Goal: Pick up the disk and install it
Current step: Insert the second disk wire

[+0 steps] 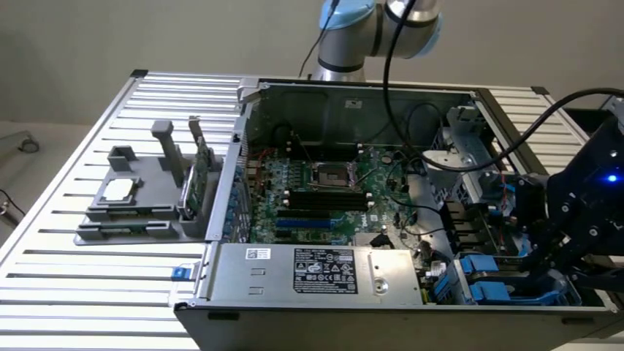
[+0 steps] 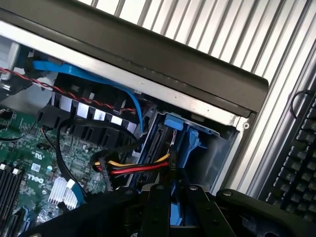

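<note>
While drawn in narrow, pinching the disk (image 2: 185,143) by its blue carrier between the fingers (image 2: 158,212), on edge at the mouth of the drive bay (image 2: 217,155). Tight on both sides there: just beside the disk, a dark upright slab with a red, yellow and black cable bundle (image 2: 140,168) running to it, touching or not, impossible to tell; on the other side, the bay's grey wall close by, with only a thin gap. Straight ahead of the fingers, hemmed in by the case's silver flange (image 2: 148,86) and dark outer rim (image 2: 148,54), both running right across. Past that rim, open slatted counter (image 2: 207,24), and off to the bay side a black keyboard (image 2: 296,163) near the case corner. Inward from the fingers, crossed by a blue flat cable (image 2: 94,74) arching under the flange, then the green motherboard (image 2: 29,148) lower down.

In the exterior view, sunk low in the case corner under the dark wrist housing (image 1: 585,205), among blue carriers (image 1: 484,285); the power supply (image 1: 312,270) further inward along the same near wall. Well apart from the fingers, across the case and out on the counter, a grey fixture (image 1: 127,208) carrying a small silver chip (image 1: 119,191) and an upright green card (image 1: 200,179), with bare slats all round.
</note>
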You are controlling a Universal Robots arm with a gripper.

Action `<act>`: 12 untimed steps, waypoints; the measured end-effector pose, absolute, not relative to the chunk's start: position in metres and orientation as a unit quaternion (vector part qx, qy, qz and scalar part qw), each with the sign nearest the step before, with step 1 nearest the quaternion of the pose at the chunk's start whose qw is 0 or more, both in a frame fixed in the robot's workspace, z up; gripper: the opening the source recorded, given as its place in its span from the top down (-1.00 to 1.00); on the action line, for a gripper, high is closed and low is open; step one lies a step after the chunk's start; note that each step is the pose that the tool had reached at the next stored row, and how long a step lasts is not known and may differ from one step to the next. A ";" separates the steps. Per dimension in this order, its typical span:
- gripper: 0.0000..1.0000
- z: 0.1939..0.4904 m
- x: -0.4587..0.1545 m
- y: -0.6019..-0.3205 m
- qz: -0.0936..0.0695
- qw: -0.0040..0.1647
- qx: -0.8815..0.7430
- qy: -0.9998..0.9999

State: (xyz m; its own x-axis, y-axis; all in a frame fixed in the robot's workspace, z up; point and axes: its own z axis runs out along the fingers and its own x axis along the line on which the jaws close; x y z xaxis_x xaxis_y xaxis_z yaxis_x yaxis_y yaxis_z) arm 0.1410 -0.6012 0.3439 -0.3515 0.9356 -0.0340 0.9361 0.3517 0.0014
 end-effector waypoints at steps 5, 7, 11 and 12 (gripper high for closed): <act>0.66 0.343 0.136 -0.601 -0.009 0.014 0.582 0.813; 0.66 0.343 0.136 -0.601 -0.009 0.014 0.592 0.806; 0.66 0.343 0.135 -0.601 -0.010 0.014 0.608 0.794; 0.66 0.343 0.134 -0.601 -0.010 0.014 0.610 0.792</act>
State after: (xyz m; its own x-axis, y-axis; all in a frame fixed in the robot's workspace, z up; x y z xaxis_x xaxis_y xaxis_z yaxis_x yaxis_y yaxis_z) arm 0.1341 -0.6005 0.3431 -0.2548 0.9664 -0.0341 0.9669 0.2550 0.0013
